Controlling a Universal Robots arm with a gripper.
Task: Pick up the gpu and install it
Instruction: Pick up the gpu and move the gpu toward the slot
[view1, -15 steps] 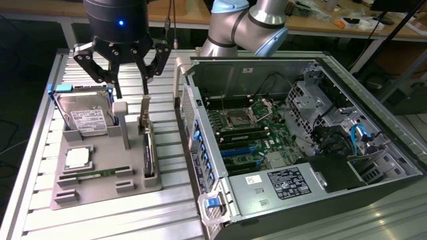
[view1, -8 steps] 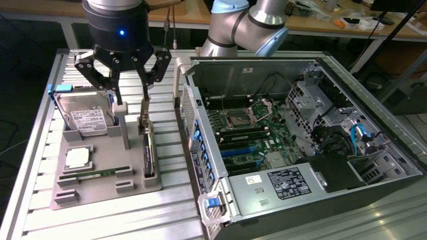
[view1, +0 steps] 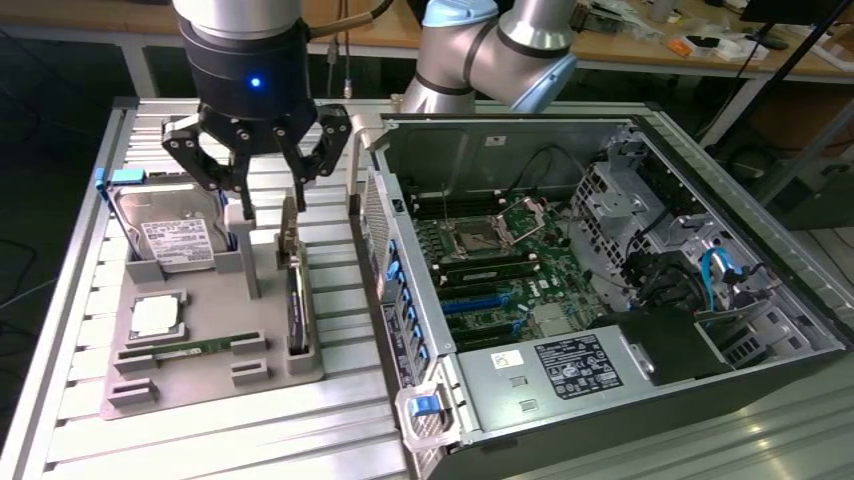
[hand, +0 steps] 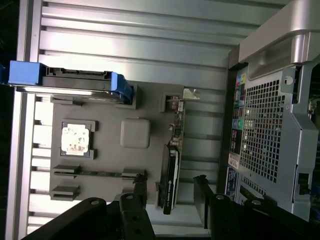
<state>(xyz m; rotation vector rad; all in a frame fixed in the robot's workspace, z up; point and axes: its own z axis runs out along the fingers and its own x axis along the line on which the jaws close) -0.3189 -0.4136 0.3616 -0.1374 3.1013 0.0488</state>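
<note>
The gpu (view1: 296, 300) is a thin dark card standing on edge in slots along the side of the grey holder tray (view1: 200, 385) nearest the computer case, its silver bracket at the far end. My gripper (view1: 264, 195) hangs open above the far end of the card, holding nothing. In the wrist view the gpu (hand: 172, 170) lies between the two dark fingers (hand: 140, 192), and the gripper (hand: 171, 195) is well above it, straddling its line. The open computer case (view1: 601, 300) shows its motherboard (view1: 494, 270).
The holder tray also carries a silver hard drive (view1: 167, 235) in a blue caddy, a processor chip (view1: 156, 317) and a green memory stick (view1: 187, 350). The case's rear wall (hand: 270, 125) stands close beside the gpu. All rest on a slatted metal table (view1: 267, 440).
</note>
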